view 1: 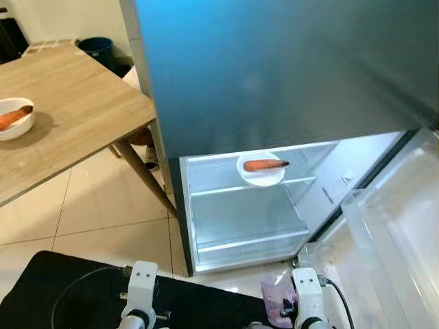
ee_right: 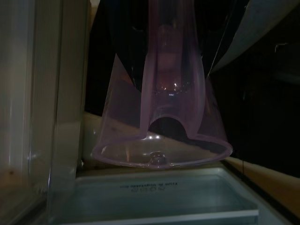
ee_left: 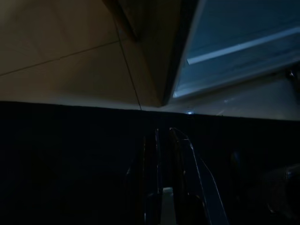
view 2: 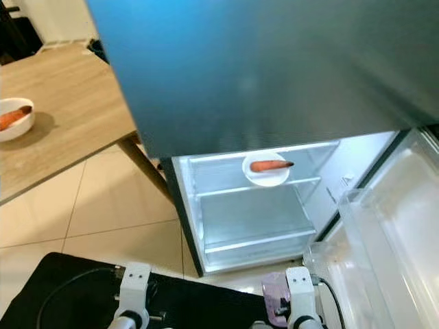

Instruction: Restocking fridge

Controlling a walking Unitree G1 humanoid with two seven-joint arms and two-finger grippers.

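Dimly, left end effector [ee_left: 161, 178] fingers indistinct, fridge [view 1: 274, 82] top cut off

floor: pale cream tiles [view 1: 103, 226] | left: wooden table [view 1: 75, 110] — angled legs | far corner: dark bin [view 1: 96, 48] | wall: off-white [view 1: 68, 17]

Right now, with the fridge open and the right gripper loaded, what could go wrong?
1. The right gripper holds a thin pink plastic container low beside the open door; swinging it up could clip the door bins.
2. A bowl with a carrot sits at the front of the upper shelf; placing there might knock it out.
3. A second carrot bowl sits well back from the table edge, so a turn is unlikely to brush it.
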